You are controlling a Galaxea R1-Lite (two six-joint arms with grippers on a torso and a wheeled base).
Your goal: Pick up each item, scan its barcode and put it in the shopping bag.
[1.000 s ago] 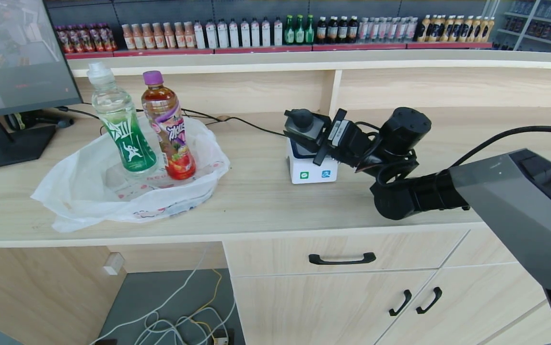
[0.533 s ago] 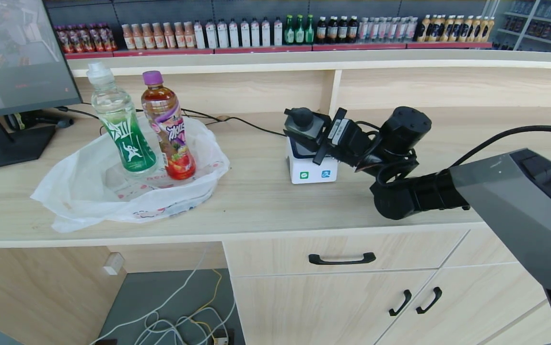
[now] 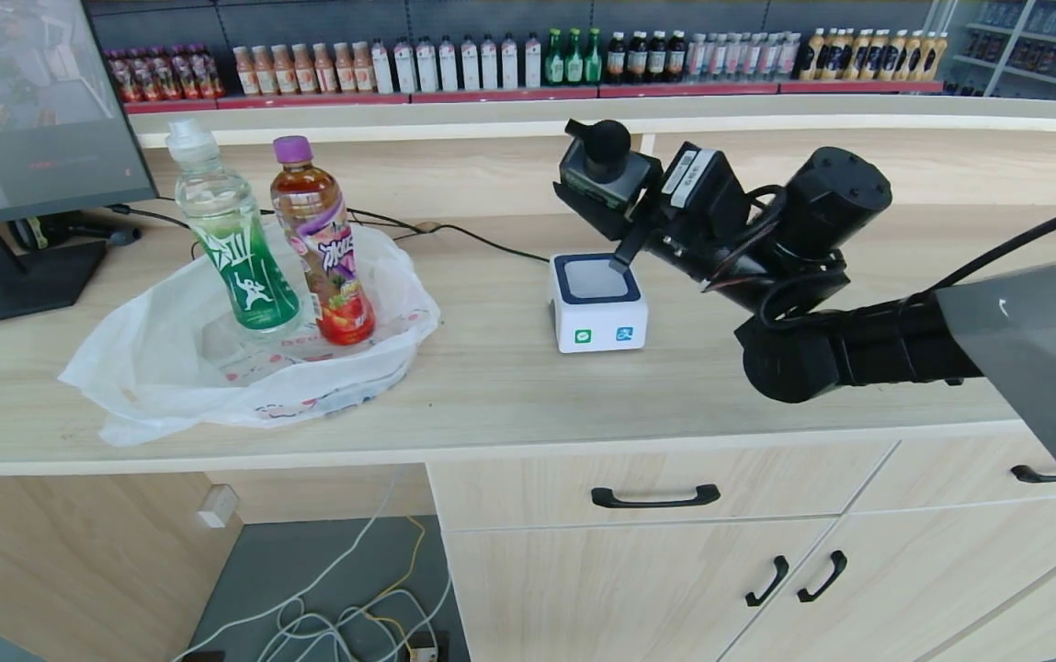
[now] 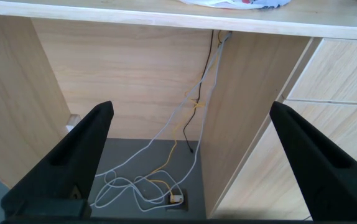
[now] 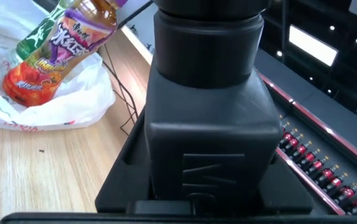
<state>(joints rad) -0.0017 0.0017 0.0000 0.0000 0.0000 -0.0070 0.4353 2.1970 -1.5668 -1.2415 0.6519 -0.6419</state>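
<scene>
Pinched the dark bottle [image 3: 603,179] in the right pincer [image 3: 615,216], cap up, above the scanner [image 3: 598,317], shopping bag [image 3: 151,368] well off leftward along the table [image 3: 491,386]; left pincer [image 4: 191,112] spread, low

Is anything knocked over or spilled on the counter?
Nothing is spilled or tipped. The green bottle and the purple-capped bottle stand upright. One odd thing: the shopping bag lies slumped flat around their bases instead of standing open.
</scene>
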